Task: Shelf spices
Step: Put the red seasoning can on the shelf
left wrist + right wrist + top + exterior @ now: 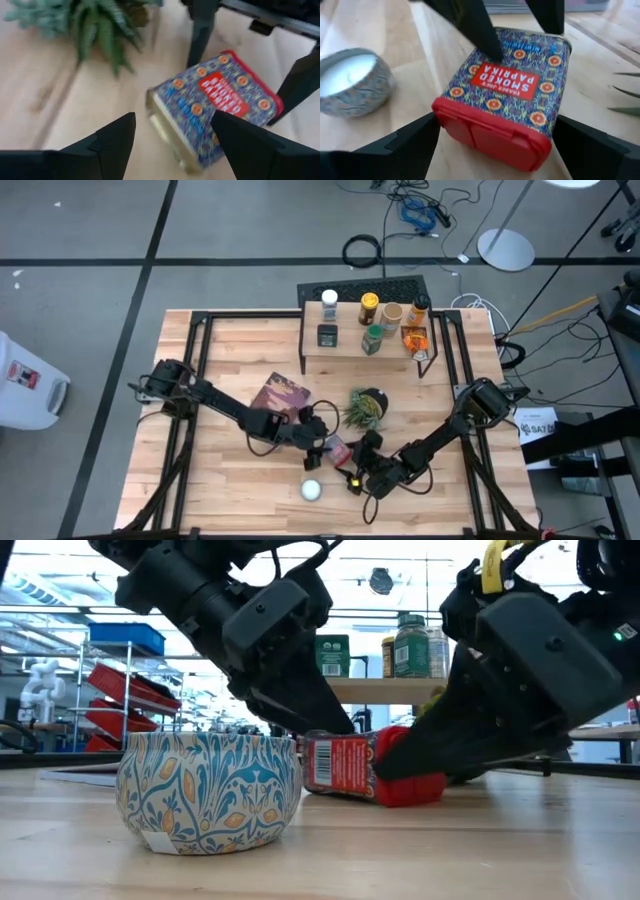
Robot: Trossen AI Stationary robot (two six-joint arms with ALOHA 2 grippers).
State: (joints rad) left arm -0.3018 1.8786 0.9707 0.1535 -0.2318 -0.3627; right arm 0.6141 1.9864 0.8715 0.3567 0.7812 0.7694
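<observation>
On shelf [340, 345]: six spices [372, 339] (upright).

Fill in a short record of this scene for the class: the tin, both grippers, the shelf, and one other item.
tin: red-lidded patterned smoked paprika tin, lying on its side on the wooden table
left gripper: open, at the tin's base end
right gripper: open, fingers either side of the red lid
shelf: light-wood board on black frame, several jars on it
other: blue floral candle, beside the tin
</observation>
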